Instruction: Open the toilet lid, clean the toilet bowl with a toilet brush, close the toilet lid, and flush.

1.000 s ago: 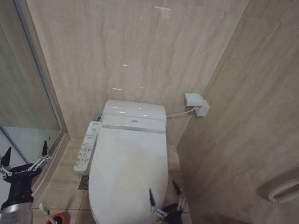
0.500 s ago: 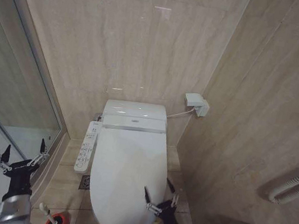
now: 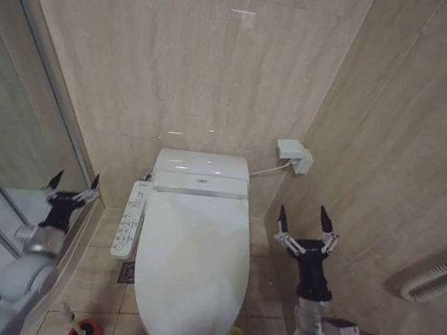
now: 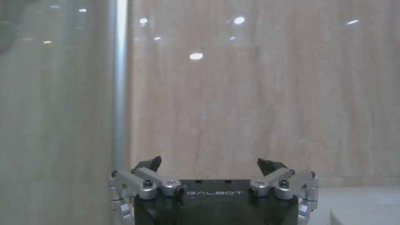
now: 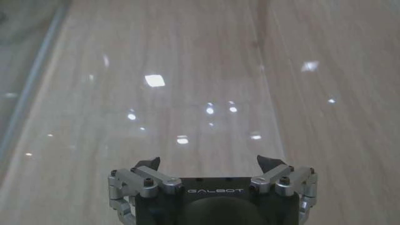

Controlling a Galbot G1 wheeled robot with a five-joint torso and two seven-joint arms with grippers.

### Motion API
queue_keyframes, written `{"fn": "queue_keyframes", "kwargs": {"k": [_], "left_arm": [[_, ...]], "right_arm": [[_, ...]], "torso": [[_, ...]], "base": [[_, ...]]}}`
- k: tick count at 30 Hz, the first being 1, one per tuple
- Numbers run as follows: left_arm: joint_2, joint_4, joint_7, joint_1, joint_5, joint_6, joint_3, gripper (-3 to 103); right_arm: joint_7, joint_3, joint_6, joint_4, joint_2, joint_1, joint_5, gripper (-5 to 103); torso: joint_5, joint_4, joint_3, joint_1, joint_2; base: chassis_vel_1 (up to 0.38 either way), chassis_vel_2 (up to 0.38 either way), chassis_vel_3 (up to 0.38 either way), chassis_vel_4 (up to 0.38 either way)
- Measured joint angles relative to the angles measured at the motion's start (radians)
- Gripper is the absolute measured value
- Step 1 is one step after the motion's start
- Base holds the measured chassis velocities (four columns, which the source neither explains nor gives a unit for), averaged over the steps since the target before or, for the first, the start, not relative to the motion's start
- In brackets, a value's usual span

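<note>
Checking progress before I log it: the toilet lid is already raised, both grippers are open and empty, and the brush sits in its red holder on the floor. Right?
Not quite. In the head view the toilet lid lies shut over the bowl. The rest holds: left gripper and right gripper are open and empty, and the toilet brush stands in its red holder.

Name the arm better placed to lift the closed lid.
Probably right. The open right gripper hangs beside the toilet lid, on the yellow strap's side; the open left gripper is farther off, by the glass partition.
</note>
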Motion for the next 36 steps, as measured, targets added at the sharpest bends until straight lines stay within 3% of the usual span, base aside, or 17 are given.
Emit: {"fn": "queue_keyframes", "kwargs": {"k": [2,5,10,13,20,36], "left_arm": [[0.01,0.029,0.02,-0.021,-0.011,-0.012,0.014,100],[0.025,0.154,0.086,-0.107,-0.03,-0.07,0.067,100],[0.025,0.315,0.155,-0.269,-0.03,-0.134,0.155,100],[0.028,0.345,0.164,-0.31,-0.033,-0.139,0.178,100],[0.035,0.334,0.163,-0.312,-0.035,-0.136,0.182,100],[0.053,0.263,0.158,-0.277,-0.044,-0.122,0.155,100]], "right_arm": [[0.004,-0.009,-0.006,-0.018,0.003,0.022,0.002,100],[0.011,-0.053,-0.029,-0.072,0.017,0.069,0.011,100],[0.013,-0.058,-0.041,-0.083,0.027,0.064,0.03,100],[0.012,-0.047,-0.045,-0.084,0.029,0.054,0.038,100],[-0.026,-0.042,-0.026,-0.093,0.034,0.038,0.091,100],[0.006,-0.061,-0.039,-0.111,0.05,0.051,0.04,100]], "torso": [[0.0,-0.0001,0.0,0.0,0.0],[-0.0001,0.0021,0.0,0.0,0.0],[-0.0001,0.0,0.0,0.0,0.0],[0.0001,-0.0001,0.0,0.0,0.0],[0.0001,0.0009,0.0,0.0,0.0],[0.0,0.0002,0.0,0.0,0.0]], "base": [[0.0,0.0,0.0,0.0],[0.0,0.0,0.0,0.0],[0.0,0.0,0.0,0.0],[0.0,0.0,0.0,0.0],[0.0,0.0,0.0,0.0],[-0.115,0.111,0.12,-0.111]]}}
